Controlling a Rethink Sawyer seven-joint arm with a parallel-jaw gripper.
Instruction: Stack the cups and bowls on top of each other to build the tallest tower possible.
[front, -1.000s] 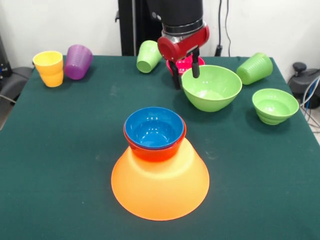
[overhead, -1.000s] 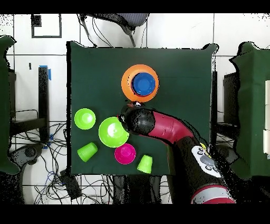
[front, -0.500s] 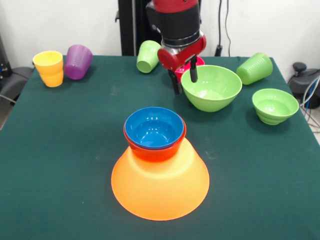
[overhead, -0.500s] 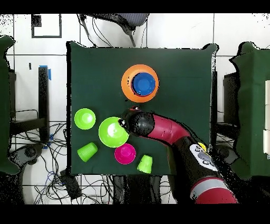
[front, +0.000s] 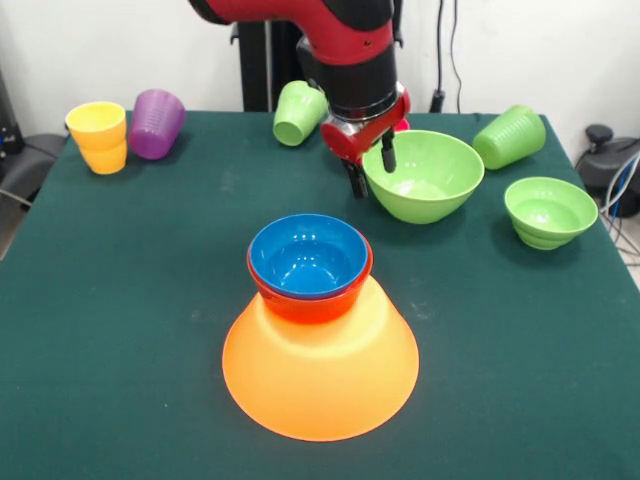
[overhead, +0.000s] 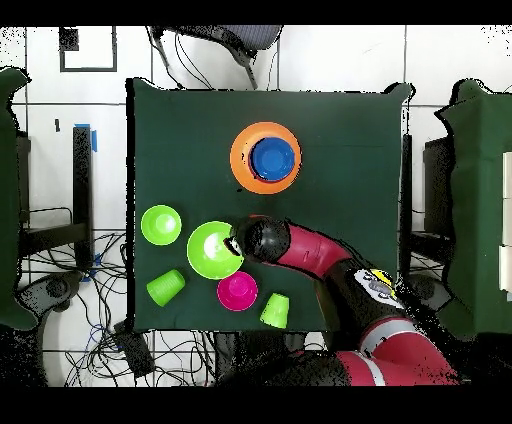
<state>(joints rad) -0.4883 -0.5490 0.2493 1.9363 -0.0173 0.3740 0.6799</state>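
Gripper (front: 371, 173) open, holding nothing, its two fingers straddling the near-left rim of the large light green bowl (front: 425, 178). Pink bowl (overhead: 237, 290) just behind. Tower (front: 318, 330) mid-table: blue bowl (front: 308, 256) nested in red-orange bowl (front: 310, 298) atop the inverted orange bowl (front: 320, 370). Cups scattered along the far edge.

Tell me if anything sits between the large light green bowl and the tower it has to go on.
Nothing visible does. Bare table lies between the large light green bowl and the tower. The open gripper straddles the bowl's rim.
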